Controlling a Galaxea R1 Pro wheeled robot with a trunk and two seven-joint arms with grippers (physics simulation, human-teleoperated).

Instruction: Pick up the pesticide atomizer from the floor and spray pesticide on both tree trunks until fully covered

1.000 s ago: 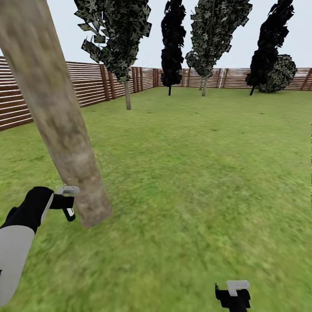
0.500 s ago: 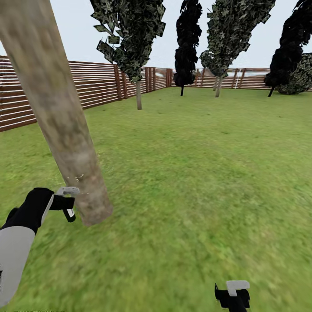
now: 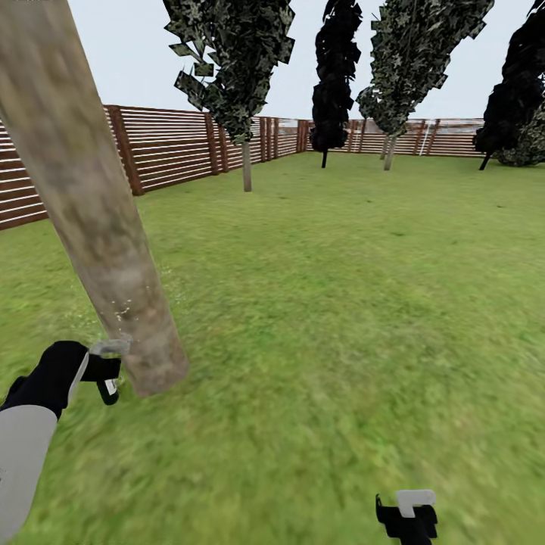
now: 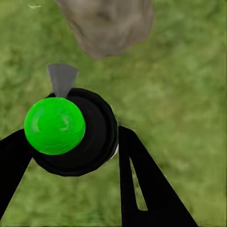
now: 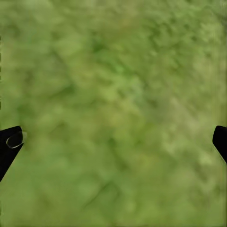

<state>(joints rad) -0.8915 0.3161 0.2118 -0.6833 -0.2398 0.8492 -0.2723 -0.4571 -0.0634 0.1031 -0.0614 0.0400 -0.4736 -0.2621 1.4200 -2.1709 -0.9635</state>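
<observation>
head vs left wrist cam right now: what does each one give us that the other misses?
Head view alone: the slatted fence, the far trees, the sky, the right claw low over the lawn, and white specks on the trunk. Left wrist view alone: the bottle from above, its top green, a grey nozzle pointing at the trunk's base, a black finger on each side. Both share: the left claw, the trunk's foot, and grass.

L arm (image 3: 26,446): grey forearm w/ black wrist, pale grey plate atop its hand (image 3: 106,371); R hand (image 3: 409,518) black w/ white bracket; wrist cams: black tapered fingers (image 4: 146,189).
</observation>
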